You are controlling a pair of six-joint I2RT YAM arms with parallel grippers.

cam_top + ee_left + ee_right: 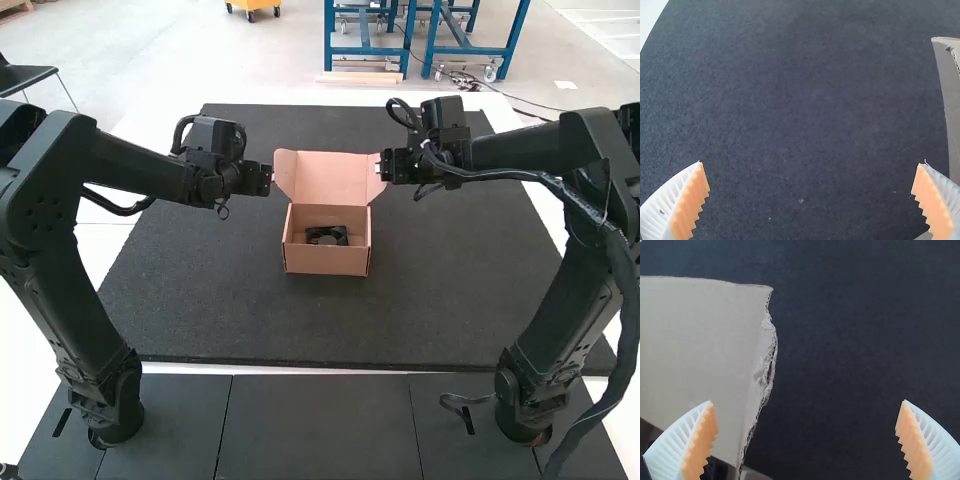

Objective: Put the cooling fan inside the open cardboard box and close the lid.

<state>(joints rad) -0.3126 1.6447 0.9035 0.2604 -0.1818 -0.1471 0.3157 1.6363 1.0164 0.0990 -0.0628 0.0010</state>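
Already inside: fan [327, 236], black, square frame with round middle, lies flat on floor of box [300, 245]. Box brown cardboard, at centre of mat [200, 300]. Lid [330, 177] open, standing upright on box's 12 o'clock side. At lid's 9 o'clock, left gripper [268, 182] just beside it, fingers spread wide, nothing held. At lid's 3 o'clock, right gripper [383, 166] also spread wide, torn flap [700, 340] partly between its fingers; contact unclear. Fan's near edge hidden behind front wall [326, 256]; blades too dark to make out.
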